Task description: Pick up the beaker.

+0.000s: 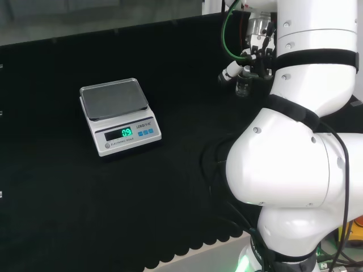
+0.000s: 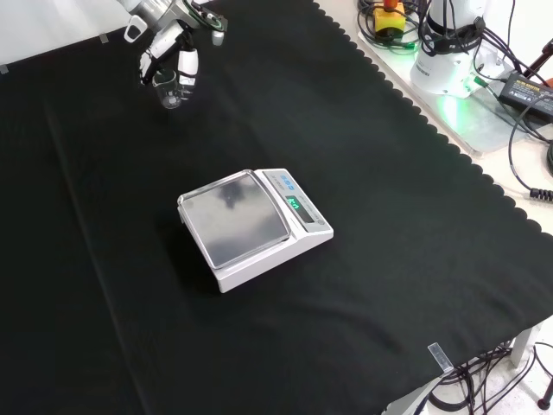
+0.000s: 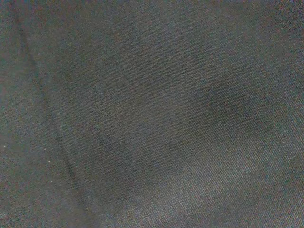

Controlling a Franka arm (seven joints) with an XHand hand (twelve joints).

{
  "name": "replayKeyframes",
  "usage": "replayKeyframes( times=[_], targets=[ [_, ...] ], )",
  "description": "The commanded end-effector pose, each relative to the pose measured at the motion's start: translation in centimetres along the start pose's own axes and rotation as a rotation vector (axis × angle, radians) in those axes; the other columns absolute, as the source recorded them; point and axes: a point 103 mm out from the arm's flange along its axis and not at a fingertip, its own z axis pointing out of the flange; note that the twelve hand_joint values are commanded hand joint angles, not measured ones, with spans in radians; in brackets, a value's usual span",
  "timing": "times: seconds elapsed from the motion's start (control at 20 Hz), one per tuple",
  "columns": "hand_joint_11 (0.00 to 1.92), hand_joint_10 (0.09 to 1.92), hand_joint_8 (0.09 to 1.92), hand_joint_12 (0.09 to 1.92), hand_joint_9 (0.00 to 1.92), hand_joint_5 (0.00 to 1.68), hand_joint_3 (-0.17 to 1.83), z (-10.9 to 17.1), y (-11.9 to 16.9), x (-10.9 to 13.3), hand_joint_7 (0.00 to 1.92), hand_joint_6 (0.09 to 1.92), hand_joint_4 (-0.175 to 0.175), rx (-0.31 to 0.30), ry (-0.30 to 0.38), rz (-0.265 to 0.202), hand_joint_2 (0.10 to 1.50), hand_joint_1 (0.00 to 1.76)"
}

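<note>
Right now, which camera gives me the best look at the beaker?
Front view: the beaker sits between the fingers of the hand, unobstructed. Head view shows it beside the arm's links. Wrist view gives black cloth.

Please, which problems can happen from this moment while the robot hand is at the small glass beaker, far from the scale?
1. The beaker is small and clear, and the robot hand has its fingers around it. It may slip or tilt when lifted.
2. The grip sits at the far edge of the black cloth, beside the arm's white links in the head view, so the contact is hard to check.
3. The scale stands mid-cloth; a low carry toward it could hit it.
</note>
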Motion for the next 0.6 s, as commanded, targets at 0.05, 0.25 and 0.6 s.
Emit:
replayKeyframes(
  times=[0.05, 0.25, 0.6],
  targets=[
    [0.24, 0.93, 0.81, 1.42, 0.04, 0.44, 0.09, 0.13, 0.20, -0.16, 0.05, 0.09, -0.100, -0.011, -0.010, 0.012, 0.85, 0.67],
    [0.36, 0.90, 0.82, 1.36, 0.19, 0.48, 0.13, 0.13, 0.36, -0.17, 0.16, 0.09, -0.103, -0.028, -0.029, 0.021, 0.85, 0.74],
    [0.60, 0.77, 0.82, 1.25, 0.47, 0.49, 0.53, -0.04, 0.59, 0.17, 0.33, 0.21, -0.112, -0.059, -0.040, 0.035, 0.73, 0.87]
  ],
)
